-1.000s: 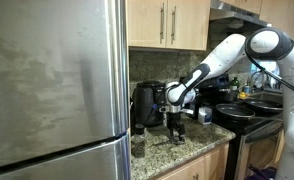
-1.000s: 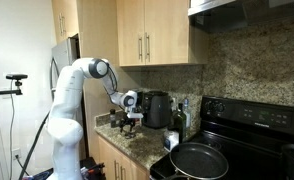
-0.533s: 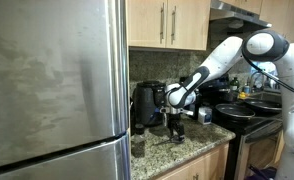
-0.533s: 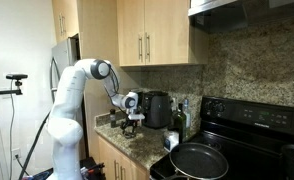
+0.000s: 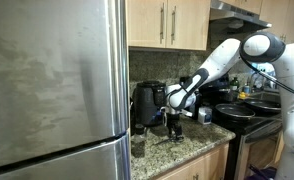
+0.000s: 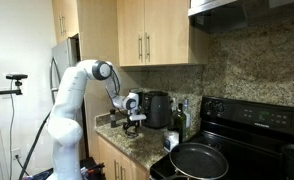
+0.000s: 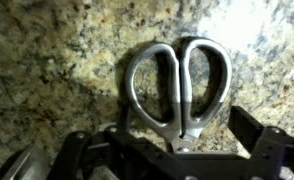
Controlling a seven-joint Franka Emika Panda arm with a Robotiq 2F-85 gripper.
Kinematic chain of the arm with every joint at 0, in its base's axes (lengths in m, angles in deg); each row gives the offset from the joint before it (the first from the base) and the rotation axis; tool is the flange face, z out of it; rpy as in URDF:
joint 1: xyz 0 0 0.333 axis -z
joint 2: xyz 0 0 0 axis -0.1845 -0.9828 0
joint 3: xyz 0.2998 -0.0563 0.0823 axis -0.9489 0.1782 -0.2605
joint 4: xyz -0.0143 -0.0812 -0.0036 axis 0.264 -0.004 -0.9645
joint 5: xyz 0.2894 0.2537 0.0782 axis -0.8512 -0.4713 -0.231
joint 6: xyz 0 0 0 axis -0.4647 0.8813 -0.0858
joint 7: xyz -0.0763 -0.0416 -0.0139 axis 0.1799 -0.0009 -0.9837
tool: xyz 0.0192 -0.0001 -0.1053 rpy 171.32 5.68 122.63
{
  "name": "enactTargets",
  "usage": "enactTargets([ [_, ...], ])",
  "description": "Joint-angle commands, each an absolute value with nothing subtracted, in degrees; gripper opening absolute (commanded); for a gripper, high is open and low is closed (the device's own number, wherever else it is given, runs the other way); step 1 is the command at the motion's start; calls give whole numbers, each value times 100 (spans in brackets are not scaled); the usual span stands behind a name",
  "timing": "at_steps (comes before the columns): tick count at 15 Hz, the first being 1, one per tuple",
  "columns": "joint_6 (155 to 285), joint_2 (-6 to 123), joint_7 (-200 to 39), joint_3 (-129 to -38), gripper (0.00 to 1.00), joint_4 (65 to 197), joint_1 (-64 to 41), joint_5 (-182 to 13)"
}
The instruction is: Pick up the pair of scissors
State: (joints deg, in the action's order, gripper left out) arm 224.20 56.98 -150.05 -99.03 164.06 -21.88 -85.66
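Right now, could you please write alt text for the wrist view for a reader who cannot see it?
A pair of scissors lies flat on a speckled granite countertop, handle loops uppermost, with the dark, open pincer framing it from below.

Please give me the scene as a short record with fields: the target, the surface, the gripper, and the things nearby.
target: scissors, lying flat, loops visible, blades hidden under the gripper
surface: granite counter
arm: gripper low over the scissors
fingers: open, one on each side of the loops
grasp: not yet closed
nearby: black appliance behind; pan on the stove
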Motion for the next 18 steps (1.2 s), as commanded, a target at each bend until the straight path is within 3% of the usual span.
enactTargets([
  [1, 23018, 5504, -14572, -9855, 100, 16430, -2157, -8030],
  [6, 23171, 5495, -13822, -9778, 100, 16428, -2181, -7271],
  [7, 23073, 5502, -13706, -9783, 75, 16413, -2186, -7169],
  [9, 23000, 5528, -13583, -9798, 68, 16398, -2174, -7025],
  [18, 22843, 5583, -13489, -9868, 3, 16378, -2123, -7046],
])
